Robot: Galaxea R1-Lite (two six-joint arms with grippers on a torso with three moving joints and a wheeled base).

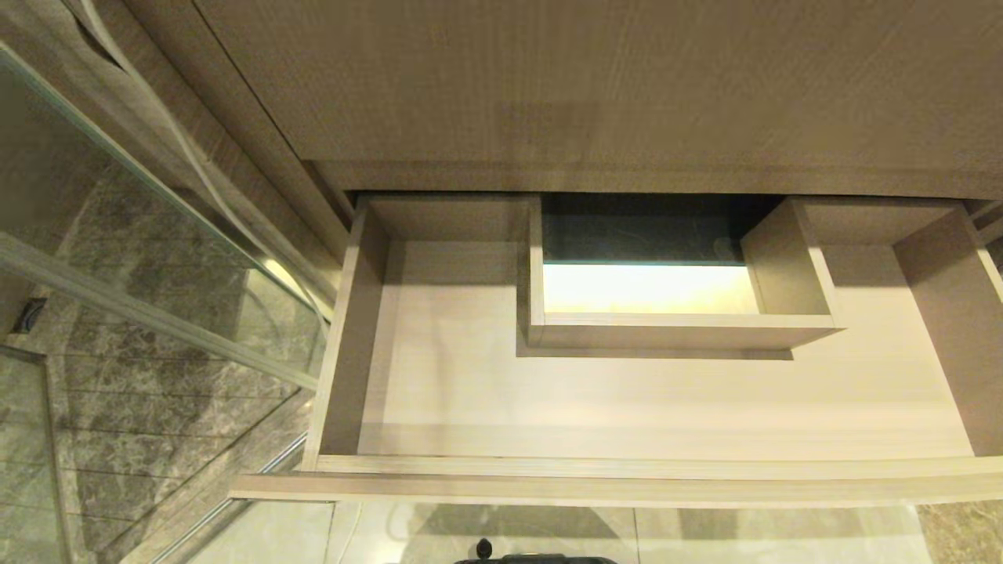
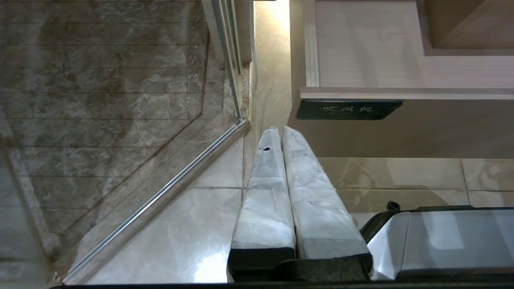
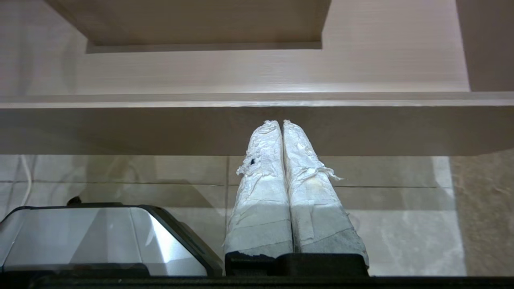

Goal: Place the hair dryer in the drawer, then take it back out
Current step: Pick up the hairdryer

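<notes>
So the drawer (image 1: 439, 392) is pulled all the way out under the vanity top (image 1: 595, 86), light wood, U-shaped floor wrapping around a boxed-in cutout (image 1: 650, 290) in the middle. Can't spot the hair dryer in any view. Small dark label (image 2: 348, 109) sits on the drawer front. Both arms just hang low in front of it: left gripper (image 2: 282, 129) below the label corner, its taped fingers pressed together with nothing between them, right gripper (image 3: 282, 122) the same, clamped on nothing. Glass shower door (image 1: 157, 258) to the left, pale floor tiles (image 3: 401, 224) below.
</notes>
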